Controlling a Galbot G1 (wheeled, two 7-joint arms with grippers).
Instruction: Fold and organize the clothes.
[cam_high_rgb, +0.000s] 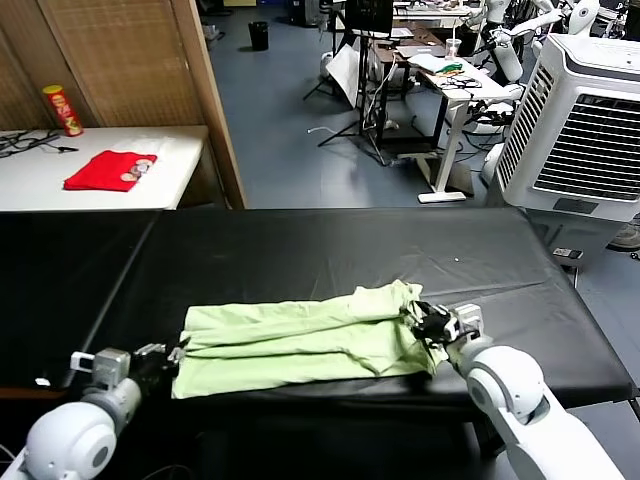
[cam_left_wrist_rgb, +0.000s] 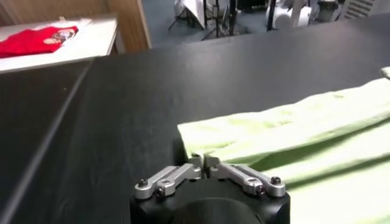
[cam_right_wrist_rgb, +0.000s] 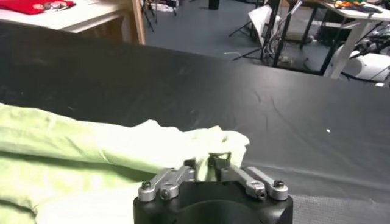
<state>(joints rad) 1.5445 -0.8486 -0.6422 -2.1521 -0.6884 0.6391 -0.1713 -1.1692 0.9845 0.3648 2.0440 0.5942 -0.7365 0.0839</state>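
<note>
The clothes are one pale green T-shirt, folded into a long band across the front of the black table. My left gripper is at the band's left end. In the left wrist view its fingertips stand almost together against the corner edge of the shirt. My right gripper is at the bunched right end. In the right wrist view its fingers stand apart, with a fold of the shirt lying loosely between them and a dark gap beside the cloth.
A white side table at the back left carries a small red folded garment and a red can. A large white air cooler stands at the back right. The table's front edge runs just below the shirt.
</note>
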